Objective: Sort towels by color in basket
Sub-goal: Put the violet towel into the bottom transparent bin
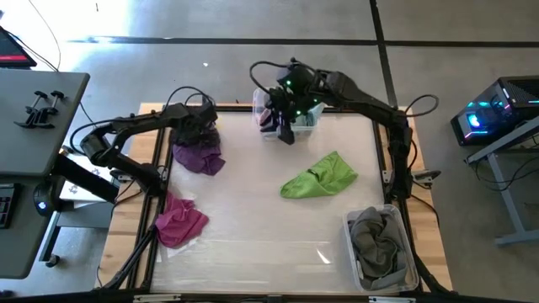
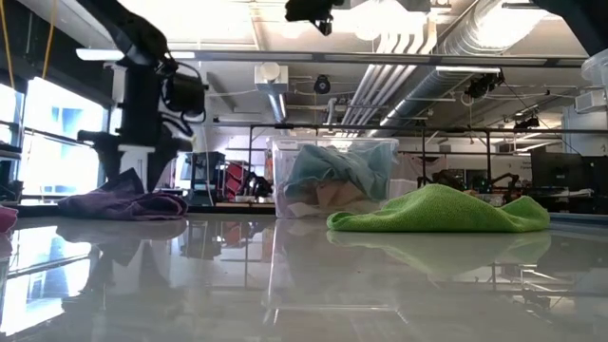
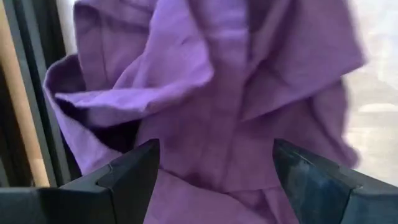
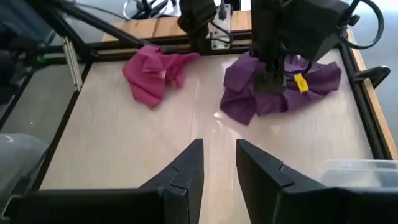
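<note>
While spread wide, left gripper (image 3: 214, 168) fingers (image 3: 127, 171) poised directly over crumpled purple towel (image 3: 211, 93), far left on table (image 1: 253, 227). Right gripper (image 4: 219, 162) fingers slightly parted, empty, above far clear bin (image 1: 303, 126) holding teal and pale cloths. Elsewhere: magenta towel (image 1: 179, 220) bunched near left, lime green towel (image 1: 320, 177) draped mid-right, grey towels (image 1: 381, 240) heaped in near-right bin (image 1: 354, 252).

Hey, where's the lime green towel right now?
The lime green towel lies on the table's right half in the high view, between the far clear bin and the near bin of grey towels.
</note>
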Controlling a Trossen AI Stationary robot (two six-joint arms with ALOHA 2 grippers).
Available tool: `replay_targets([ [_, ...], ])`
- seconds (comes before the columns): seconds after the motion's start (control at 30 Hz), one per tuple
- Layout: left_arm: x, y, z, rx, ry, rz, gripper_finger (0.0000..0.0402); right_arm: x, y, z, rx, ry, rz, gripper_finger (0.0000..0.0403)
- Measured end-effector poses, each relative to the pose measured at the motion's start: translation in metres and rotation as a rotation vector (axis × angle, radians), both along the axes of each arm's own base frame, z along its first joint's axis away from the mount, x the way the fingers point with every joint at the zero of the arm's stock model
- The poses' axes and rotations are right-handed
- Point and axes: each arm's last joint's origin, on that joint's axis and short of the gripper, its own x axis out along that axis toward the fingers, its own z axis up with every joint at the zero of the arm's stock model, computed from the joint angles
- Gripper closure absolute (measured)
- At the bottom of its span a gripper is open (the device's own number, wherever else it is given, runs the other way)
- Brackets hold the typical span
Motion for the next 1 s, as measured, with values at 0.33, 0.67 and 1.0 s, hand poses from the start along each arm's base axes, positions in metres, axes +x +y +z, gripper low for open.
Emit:
replay_targets([
  [0.33, -0.005, -0.006, -0.040, 0.017, -0.099, -0.020, 0.0107, -0.001, 0.001, -0.001, 0.011, 0.018, -0.009, 0.0313],
  [0.67, 0.003, -0.015, -0.042, 0.031, -0.135, -0.231, 0.0271, 0.002, 0.026, -0.004, -0.076, 0.091, -0.039, 0.0313],
  [1.0, 0.003, -0.057, 0.005, 0.086, -0.301, -0.436, 0.0378, -0.009, 0.054, -0.007, -0.066, 0.240, -0.084, 0.0313],
])
